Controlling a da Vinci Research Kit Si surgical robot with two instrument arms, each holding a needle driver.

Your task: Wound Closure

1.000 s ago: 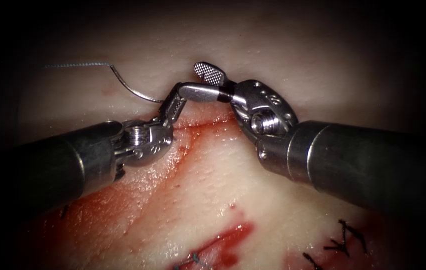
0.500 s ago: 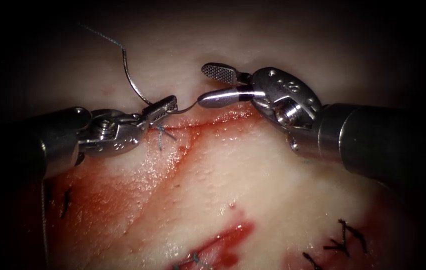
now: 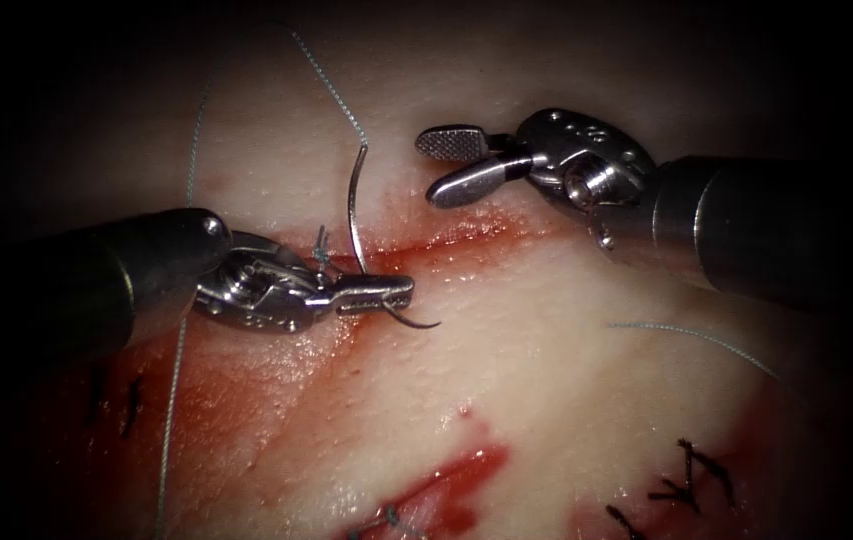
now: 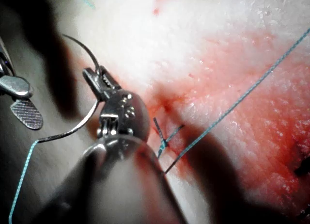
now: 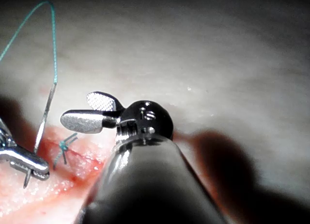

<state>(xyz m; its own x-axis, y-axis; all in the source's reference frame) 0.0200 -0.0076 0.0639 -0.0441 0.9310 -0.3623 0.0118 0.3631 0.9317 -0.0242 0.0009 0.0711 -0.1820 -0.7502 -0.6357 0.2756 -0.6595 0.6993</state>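
My left tool (image 3: 404,293) comes in from the left, its jaws shut on the curved needle (image 3: 351,215) near the pointed end. The needle stands free above the tissue (image 3: 546,330). Its tip pokes out to the right of the jaws and its tail rises toward the thread (image 3: 331,85). The thread arcs up and left, then drops down the left side. My right tool (image 3: 430,168) hovers up and to the right with its jaws open, holding nothing. In the left wrist view the left tool (image 4: 97,78) grips the needle (image 4: 85,47). The right wrist view has the right tool (image 5: 77,111) open beside the needle (image 5: 44,118).
A tied knot (image 3: 321,245) with short cut ends sits at the red cut line (image 3: 466,235) just behind the left jaws. Red fluid (image 3: 246,400) stains the tissue at lower left. Dark finished stitches (image 3: 691,480) lie at lower right. A loose thread strand (image 3: 691,335) crosses the right side.
The left tool has swung down and right with the needle, turning it upright and trailing thread. The right tool, open throughout, has backed off up and to the right.
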